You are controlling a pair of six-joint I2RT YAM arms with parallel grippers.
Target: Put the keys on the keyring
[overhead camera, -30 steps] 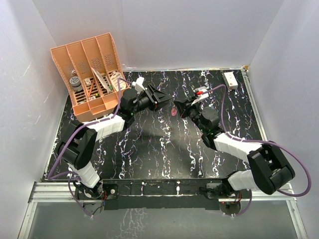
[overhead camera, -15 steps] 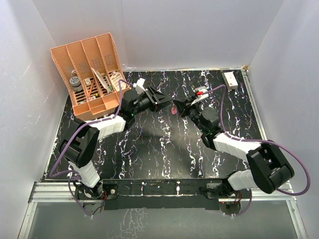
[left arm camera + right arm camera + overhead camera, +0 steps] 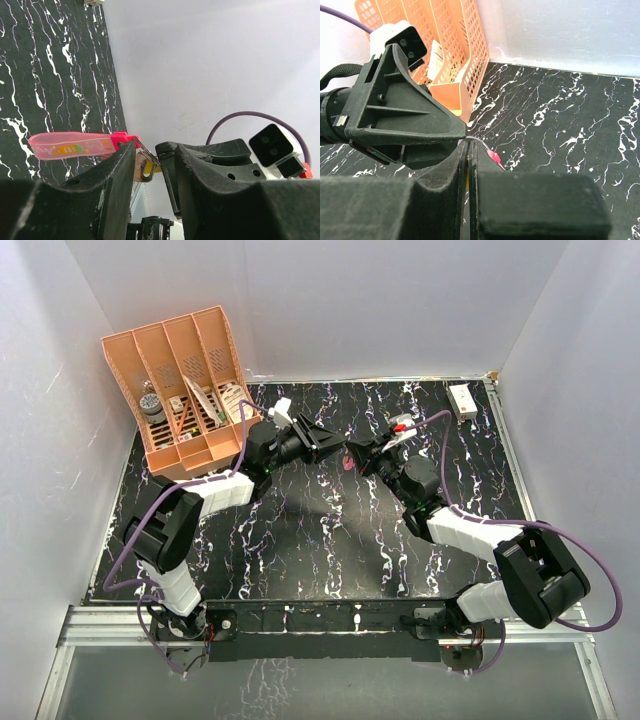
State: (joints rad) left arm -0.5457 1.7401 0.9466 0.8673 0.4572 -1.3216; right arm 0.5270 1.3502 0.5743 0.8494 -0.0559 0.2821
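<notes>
Since the earlier frame the left gripper (image 3: 338, 446) has narrowed its jaws above the black white-veined marble table (image 3: 300, 540), and its tips now nearly meet the right gripper (image 3: 353, 450). Its jaws stand partly apart around the tiny yellow-gold metal key (image 3: 147, 171), which sits against one inner finger face; whether they pinch it cannot be told. The right gripper is fully closed, its fingers clamped on the thin wire ring of the pinkish-red strap keyring (image 3: 75, 146), whose strap sticks out sideways above the table. The key lies just beside that ring. An orange slotted plastic organiser (image 3: 185, 390) stands at the far left corner.
</notes>
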